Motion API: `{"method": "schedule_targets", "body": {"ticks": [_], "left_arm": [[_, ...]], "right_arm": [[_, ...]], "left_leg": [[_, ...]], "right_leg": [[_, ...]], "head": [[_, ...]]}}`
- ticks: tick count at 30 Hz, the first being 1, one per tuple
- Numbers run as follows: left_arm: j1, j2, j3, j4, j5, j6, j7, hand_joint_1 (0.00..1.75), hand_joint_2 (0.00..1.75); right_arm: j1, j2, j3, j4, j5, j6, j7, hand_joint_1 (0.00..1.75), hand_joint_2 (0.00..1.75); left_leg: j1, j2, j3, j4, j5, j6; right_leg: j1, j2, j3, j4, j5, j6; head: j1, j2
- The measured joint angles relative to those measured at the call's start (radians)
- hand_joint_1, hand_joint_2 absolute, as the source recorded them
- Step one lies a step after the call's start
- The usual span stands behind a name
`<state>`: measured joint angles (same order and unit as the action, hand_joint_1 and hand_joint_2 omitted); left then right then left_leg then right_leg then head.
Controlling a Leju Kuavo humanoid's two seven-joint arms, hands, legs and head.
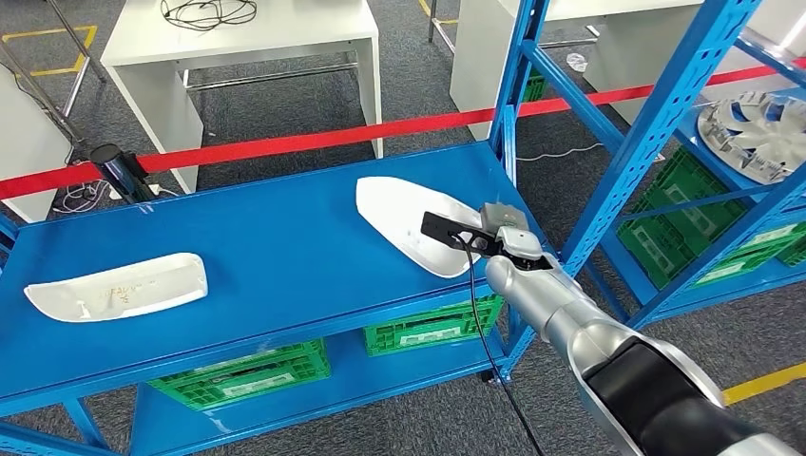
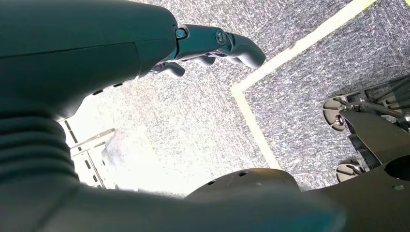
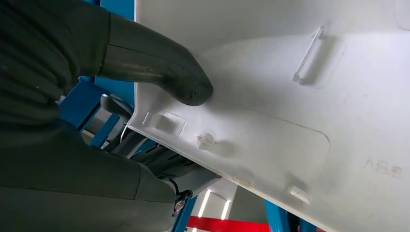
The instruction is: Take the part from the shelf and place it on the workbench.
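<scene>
Two white curved shell parts lie on the blue shelf (image 1: 276,242). One part (image 1: 399,214) is at the right end, the other (image 1: 119,288) at the left end. My right hand (image 1: 466,233) grips the far right edge of the right part. Up close, the thumb (image 3: 159,67) presses on the part's (image 3: 300,96) ribbed white face while the darker fingers (image 3: 159,159) reach under its rim. My left hand (image 2: 208,46) hangs over grey carpet with nothing in it, its fingers loosely apart.
A blue upright (image 1: 508,142) stands just behind the right part. Green crates (image 1: 242,375) sit on the lower shelf. A red barrier tape (image 1: 285,142) runs behind the rack, with white tables (image 1: 247,43) beyond. A second rack at right holds a metal fan wheel (image 1: 756,133).
</scene>
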<state>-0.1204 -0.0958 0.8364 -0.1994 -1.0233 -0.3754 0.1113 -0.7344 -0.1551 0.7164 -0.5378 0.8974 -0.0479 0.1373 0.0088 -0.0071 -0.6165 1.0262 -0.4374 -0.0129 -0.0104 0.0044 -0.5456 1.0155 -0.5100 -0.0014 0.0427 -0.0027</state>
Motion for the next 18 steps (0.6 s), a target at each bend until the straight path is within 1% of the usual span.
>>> {"method": "schedule_targets", "body": {"ticks": [10,14,16,18], "left_arm": [[0.001,0.0,0.009,0.0,0.01,0.0,0.011,0.0,1.75],[0.002,0.0,0.018,0.0,0.008,0.0,0.039,0.0,1.75],[0.003,0.0,0.018,0.0,-0.003,0.0,0.043,0.0,1.75],[0.003,0.0,0.018,0.0,-0.017,0.0,0.043,0.0,1.75]], "right_arm": [[-0.023,0.027,-0.003,-0.002,0.017,0.023,-0.024,1.75,1.75],[-0.048,0.057,-0.007,-0.035,-0.001,-0.031,-0.053,1.75,1.75],[-0.069,0.075,-0.01,-0.088,-0.026,-0.076,-0.077,1.75,1.75],[-0.091,0.091,-0.016,-0.178,-0.074,-0.104,-0.106,1.75,1.75]], "left_leg": [[0.0,0.0,0.0,0.0,0.0,0.0],[0.0,0.0,-0.001,0.0,0.001,0.0],[0.0,0.0,-0.002,0.0,0.001,0.0],[0.0,0.0,-0.002,-0.001,0.001,-0.001]], "right_leg": [[0.0,0.0,0.002,0.0,0.001,0.0],[0.0,0.0,0.0,0.001,0.001,0.001],[0.0,0.0,-0.001,0.001,0.001,0.001],[0.0,0.001,-0.002,0.001,0.001,0.0]], "head": [[0.0,0.0],[0.0,0.0],[0.0,0.0],[0.0,0.0]]}}
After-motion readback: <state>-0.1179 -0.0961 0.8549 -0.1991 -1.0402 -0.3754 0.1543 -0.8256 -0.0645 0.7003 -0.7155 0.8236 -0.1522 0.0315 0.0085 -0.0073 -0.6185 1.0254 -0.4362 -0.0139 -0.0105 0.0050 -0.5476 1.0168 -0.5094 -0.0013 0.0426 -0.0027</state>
